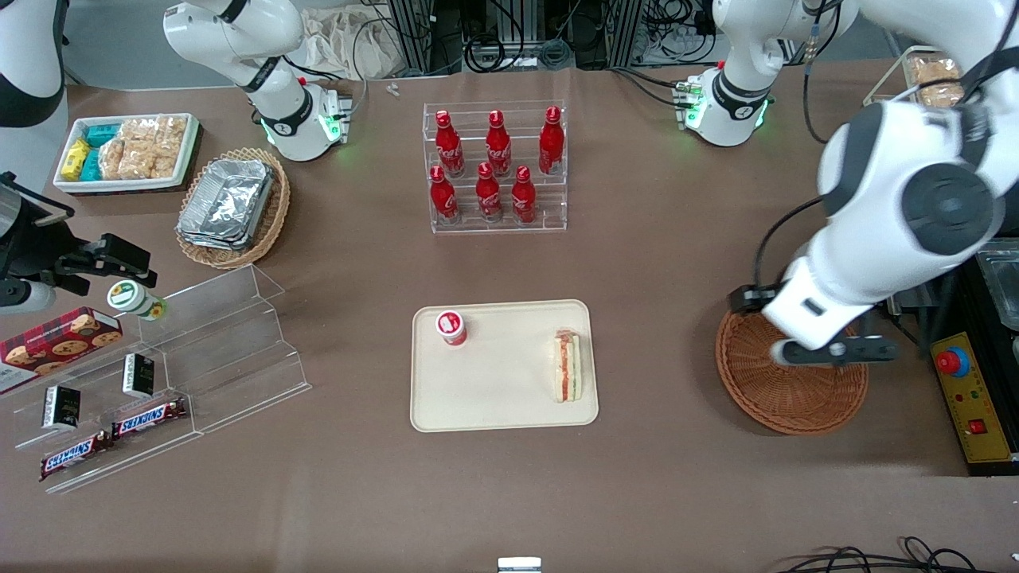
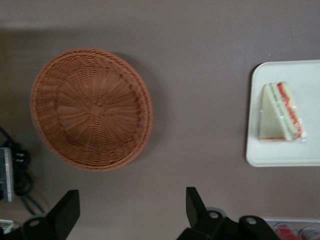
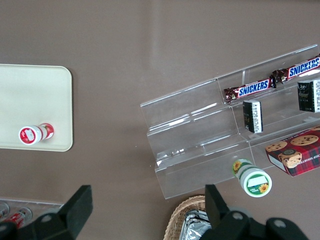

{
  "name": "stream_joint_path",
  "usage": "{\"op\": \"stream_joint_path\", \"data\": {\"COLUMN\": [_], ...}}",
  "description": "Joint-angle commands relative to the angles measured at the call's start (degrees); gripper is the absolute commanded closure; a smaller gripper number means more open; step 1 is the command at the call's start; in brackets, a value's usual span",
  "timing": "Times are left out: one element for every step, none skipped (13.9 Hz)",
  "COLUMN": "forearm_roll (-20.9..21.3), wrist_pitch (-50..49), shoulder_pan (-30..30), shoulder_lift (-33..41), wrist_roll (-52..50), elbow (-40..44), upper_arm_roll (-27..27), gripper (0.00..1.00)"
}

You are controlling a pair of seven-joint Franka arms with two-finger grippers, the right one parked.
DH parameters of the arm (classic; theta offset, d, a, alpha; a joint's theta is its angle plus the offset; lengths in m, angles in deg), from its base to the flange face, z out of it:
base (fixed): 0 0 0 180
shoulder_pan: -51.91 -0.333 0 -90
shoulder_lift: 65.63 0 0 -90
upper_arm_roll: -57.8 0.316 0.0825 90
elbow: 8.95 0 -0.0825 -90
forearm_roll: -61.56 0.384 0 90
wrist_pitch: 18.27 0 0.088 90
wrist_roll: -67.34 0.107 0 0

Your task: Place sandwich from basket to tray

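Note:
The sandwich lies on the beige tray, at the tray's end toward the working arm, with its striped filling edge showing. The reddish-brown wicker basket sits beside the tray with nothing in it. My gripper hangs above the basket's rim farther from the front camera. It is open and holds nothing; in the left wrist view only bare table shows between its black fingers.
A small red-capped bottle stands on the tray's other end. A clear rack of red bottles stands farther back. A yellow box with a red stop button sits beside the basket. A clear snack shelf lies toward the parked arm's end.

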Motion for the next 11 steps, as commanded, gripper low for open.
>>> {"op": "stream_joint_path", "data": {"forearm_roll": [-1.2,-1.3,-2.0,-2.3,-2.2,-2.0,-1.9,-1.9,-1.8,-1.8,-1.6], "wrist_pitch": [-0.6,-1.1,-1.1,-1.1,-1.1,-1.3,-1.3,-1.3,-1.5,-2.4,-3.0], "shoulder_pan": [-0.3,-6.0,-9.2,-10.3,-10.3,-10.3,-10.1,-10.2,-10.3,-10.2,-9.9], "shoulder_lift": [6.0,6.5,6.6,6.2,6.0,5.0,3.8,2.2,0.7,-0.6,-1.2], "wrist_roll": [4.7,6.5,9.3,10.7,11.1,10.7,10.7,10.7,10.6,10.5,10.2], "elbow": [-6.0,-6.2,-6.1,-5.5,-4.4,-2.6,-0.9,0.8,3.0,4.8,6.0], "upper_arm_roll": [2.6,1.0,-2.2,-2.1,-2.1,-2.1,-2.1,-2.0,-2.0,-2.0,-2.0], "gripper": [0.05,0.05,0.04,0.03,0.01,0.01,0.01,0.01,0.01,0.01,0.01]}}
